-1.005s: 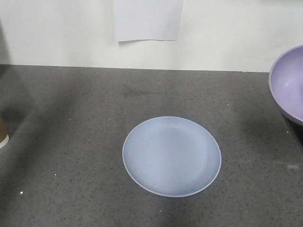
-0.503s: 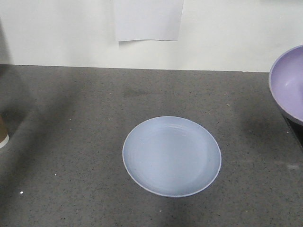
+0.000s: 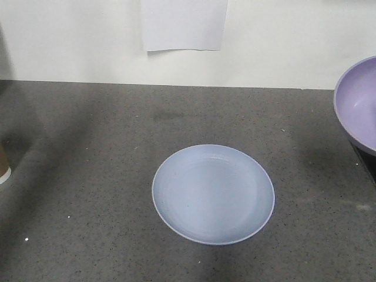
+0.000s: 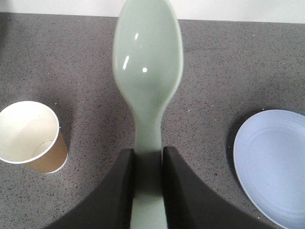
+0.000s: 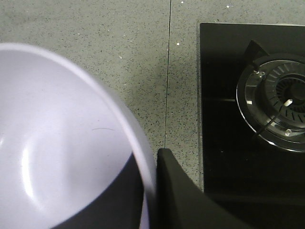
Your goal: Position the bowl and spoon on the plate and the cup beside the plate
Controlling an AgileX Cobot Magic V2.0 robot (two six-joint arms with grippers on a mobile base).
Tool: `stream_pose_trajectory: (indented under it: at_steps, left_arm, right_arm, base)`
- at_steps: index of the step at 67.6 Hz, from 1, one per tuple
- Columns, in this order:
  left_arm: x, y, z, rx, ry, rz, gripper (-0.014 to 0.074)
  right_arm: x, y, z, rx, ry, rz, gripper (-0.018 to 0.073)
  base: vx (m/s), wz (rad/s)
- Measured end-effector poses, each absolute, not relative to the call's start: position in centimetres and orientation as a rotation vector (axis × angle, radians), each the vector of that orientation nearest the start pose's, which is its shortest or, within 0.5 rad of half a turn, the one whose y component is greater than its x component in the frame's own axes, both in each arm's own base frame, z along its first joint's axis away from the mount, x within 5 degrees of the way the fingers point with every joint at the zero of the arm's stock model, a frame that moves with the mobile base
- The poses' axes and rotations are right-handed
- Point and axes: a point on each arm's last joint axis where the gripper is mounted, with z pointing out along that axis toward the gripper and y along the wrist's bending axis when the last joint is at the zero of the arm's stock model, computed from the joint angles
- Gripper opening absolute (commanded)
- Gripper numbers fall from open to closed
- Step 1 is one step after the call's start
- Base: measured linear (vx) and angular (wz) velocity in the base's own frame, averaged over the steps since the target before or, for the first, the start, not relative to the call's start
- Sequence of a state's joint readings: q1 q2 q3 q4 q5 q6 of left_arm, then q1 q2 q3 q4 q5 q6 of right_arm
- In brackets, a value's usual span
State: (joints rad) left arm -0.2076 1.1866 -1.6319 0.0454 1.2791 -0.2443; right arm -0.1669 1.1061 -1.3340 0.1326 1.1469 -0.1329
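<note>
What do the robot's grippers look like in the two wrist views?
The left gripper has two matte black fingers. They are smooth and unmarked, narrow at the tips, and flare outward in a curve toward the base. Only one finger of the right gripper shows clearly. It is the same matte black and tapers to a rounded tip. No cables, labels or arm links show in either wrist view.

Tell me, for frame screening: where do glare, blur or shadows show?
Front view: soft shadows darken both sides of the countertop; the plate is sharp. Left wrist view: small glare spots on the spoon, edges slightly soft. Right wrist view: the bowl has a blurred rim; the gas burner is sharp.
</note>
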Motion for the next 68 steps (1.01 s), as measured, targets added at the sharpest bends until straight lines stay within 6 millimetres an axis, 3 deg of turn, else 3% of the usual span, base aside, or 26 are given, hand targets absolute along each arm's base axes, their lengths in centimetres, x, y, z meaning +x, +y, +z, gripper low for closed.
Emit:
stream_pose_trajectory:
  at_steps: [55,68]
  left_arm:
    - [19.8,-3.8,48.4,-0.049,2.322,-0.172,-0.0006]
    - [19.8,-3.8,48.4,-0.049,2.322,-0.172,-0.0006]
  right_arm:
    - [20.0,-2.1,42.5,0.049,2.388,0.057,-0.0006]
    - [20.5,-1.0,42.4,-0.055,2.382,0.143,-0.0006]
  base:
    - [0.0,0.0]
    - [0.0,0.0]
